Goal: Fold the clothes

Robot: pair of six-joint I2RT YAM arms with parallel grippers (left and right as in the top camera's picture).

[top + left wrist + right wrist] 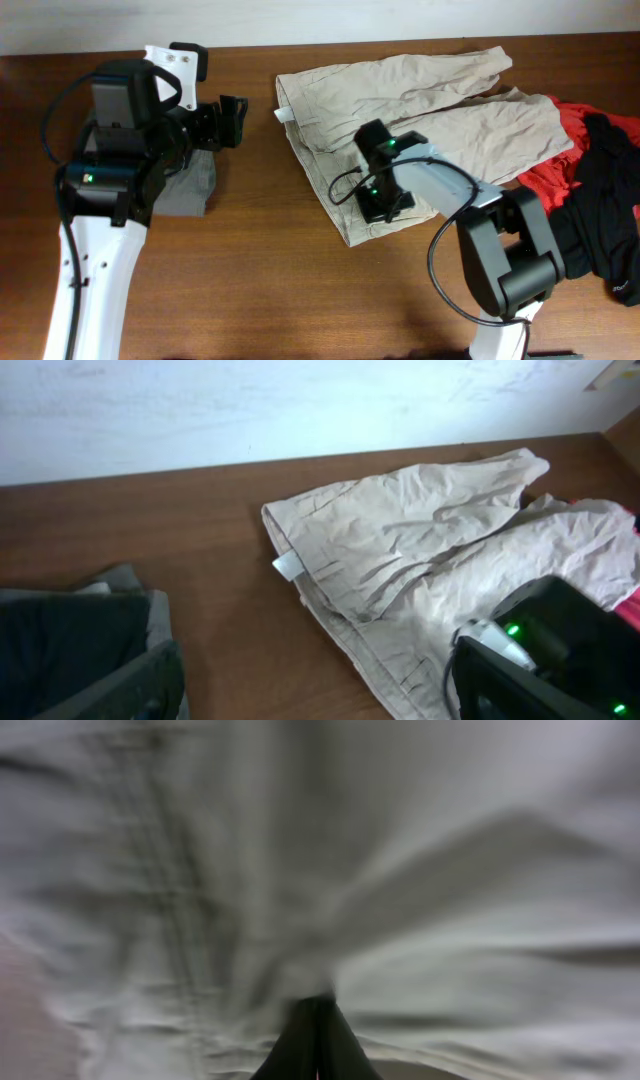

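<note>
The beige khaki shorts (440,110) lie spread on the table with the waistband to the left and a small white label (279,116). They also show in the left wrist view (420,550). My right gripper (378,205) is down on the shorts near the lower waistband corner. In the right wrist view its fingers (318,1005) are shut together on bunched beige fabric (450,870). My left gripper (230,118) is open and empty above bare table, left of the shorts. A folded grey garment (190,185) lies under the left arm.
A heap of red (560,165) and black (610,200) clothes lies at the right edge, touching the shorts' legs. The grey garment shows at the lower left of the left wrist view (70,630). Bare wood (260,270) lies between the arms.
</note>
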